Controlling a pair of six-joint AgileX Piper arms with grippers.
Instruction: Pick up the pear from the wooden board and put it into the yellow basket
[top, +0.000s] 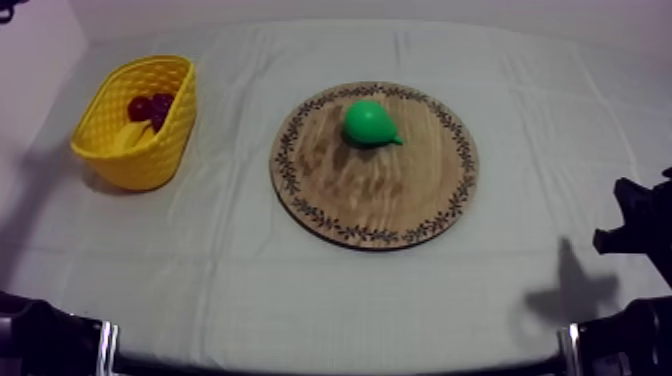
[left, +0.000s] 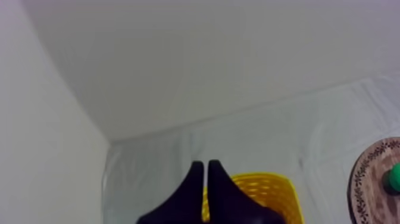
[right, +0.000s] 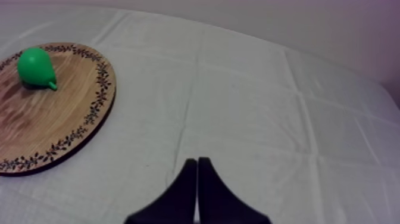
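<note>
Both pairs are shut on nothing right now: our left fingers (left: 191, 190) lie pressed together in a narrow wedge, and our right fingers (right: 184, 196) do the same. So nothing is picked up yet.

Just in front of and under the left fingers sits the yellow basket (left: 280, 190). The pear (right: 34, 67) is ahead of the right fingers, across a stretch of bare cloth (right: 250, 107) and off toward the other arm's side. It lies on its side on the wooden board (right: 47, 128), on the half farther from the fingers, with its stem poking out sideways. From above, the basket already has a dark red fruit (top: 152, 106) in it, and we can't tell which kind. There's a yellowish shape next to that, maybe the banana.

Where we reckon this could go sideways:

- If either pair comes down without opening first, the wedge just shoves the pear. It's round and looks slick, so it'd likely roll across the board or off onto the worktop (top: 330, 290).
- A pinch on the fat end, off-centre, could squirt it out. The stem makes it lopsided too.
- The right fingers are well apart from the basket, so a weak hold has a long carry to fail in.
- The basket looks light. Clipping its rim might tip or slide it, and a high drop could bounce off the fruit inside.
</note>
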